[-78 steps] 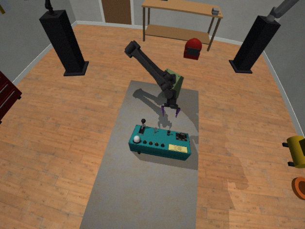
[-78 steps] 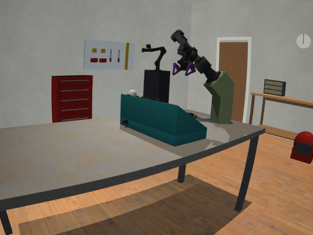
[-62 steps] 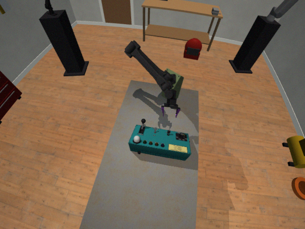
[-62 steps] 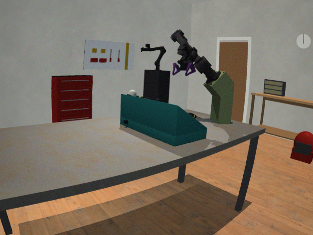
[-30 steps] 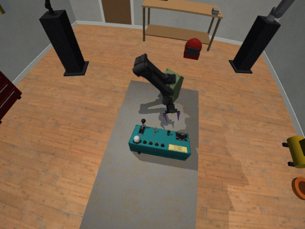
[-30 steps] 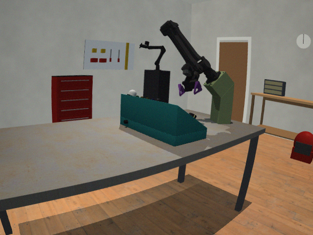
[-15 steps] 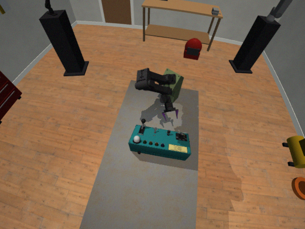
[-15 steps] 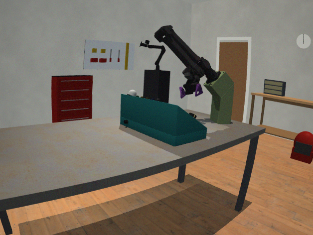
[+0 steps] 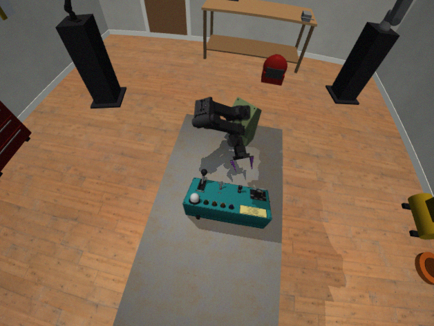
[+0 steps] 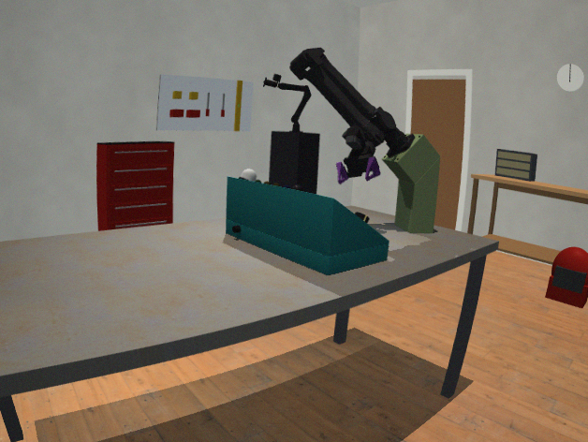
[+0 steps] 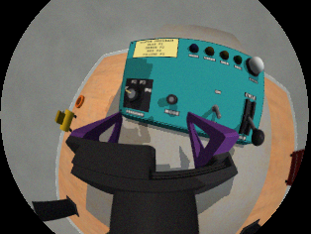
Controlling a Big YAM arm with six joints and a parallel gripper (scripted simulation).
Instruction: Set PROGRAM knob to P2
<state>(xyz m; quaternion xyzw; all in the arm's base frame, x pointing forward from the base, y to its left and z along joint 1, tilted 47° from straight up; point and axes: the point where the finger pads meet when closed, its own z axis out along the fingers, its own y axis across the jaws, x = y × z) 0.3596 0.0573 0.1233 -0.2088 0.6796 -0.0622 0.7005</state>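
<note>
The teal console (image 9: 224,213) (image 10: 303,223) (image 11: 198,80) stands on the grey table (image 9: 203,280) (image 10: 118,271). On its panel are a black pointer knob on a dark square plate (image 9: 258,194) (image 11: 136,95), a small round knob (image 9: 240,189) (image 11: 171,100), a toggle (image 9: 221,183) (image 11: 215,109), a black-balled lever (image 9: 203,172) (image 11: 252,122), a white dome (image 9: 194,199) (image 11: 255,64) and a row of dark buttons (image 9: 218,204) (image 11: 218,56). The labels are too small to read. My gripper (image 9: 242,163) (image 10: 356,173) (image 11: 154,115) is open and empty. It hovers above the table just on the arm's side of the console, touching nothing.
The arm's green base (image 9: 251,121) (image 10: 418,190) stands on the table behind the console. A yellow label (image 9: 252,211) (image 11: 154,49) sits on the console's part away from the arm. Black camera pillars (image 9: 89,59) (image 9: 363,61), a wooden bench (image 9: 259,10) and a red cabinet (image 10: 135,183) stand off the table.
</note>
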